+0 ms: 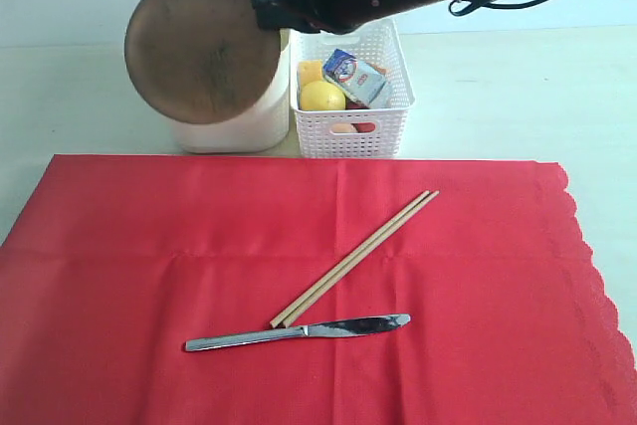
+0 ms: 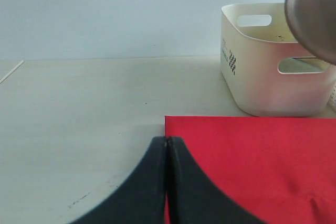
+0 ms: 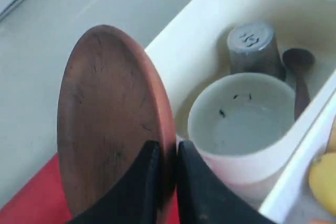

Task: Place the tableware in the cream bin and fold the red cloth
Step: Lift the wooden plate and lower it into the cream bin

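Right jaws pinch the brown plate (image 3: 113,114) by its rim, on edge beside the cream bin (image 3: 184,51); only that wrist view shows bowl (image 3: 241,119), cup (image 3: 252,51) and spoon (image 3: 296,61) inside; left jaws pressed together near the red cloth (image 2: 252,161) corner; chopsticks (image 1: 353,259) and knife (image 1: 299,333) lie on it.

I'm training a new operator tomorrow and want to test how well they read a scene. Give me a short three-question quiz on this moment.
1. True or false: the round brown plate already lies flat inside the cream bin.
2. Which tableware lies on the red cloth? A) bowl and cup B) wooden chopsticks and metal knife C) spoon only
3. Fill in: the right end effector is shut on the ____.
Key: 1 false, it is held on edge above the bin; 2 B; 3 plate.
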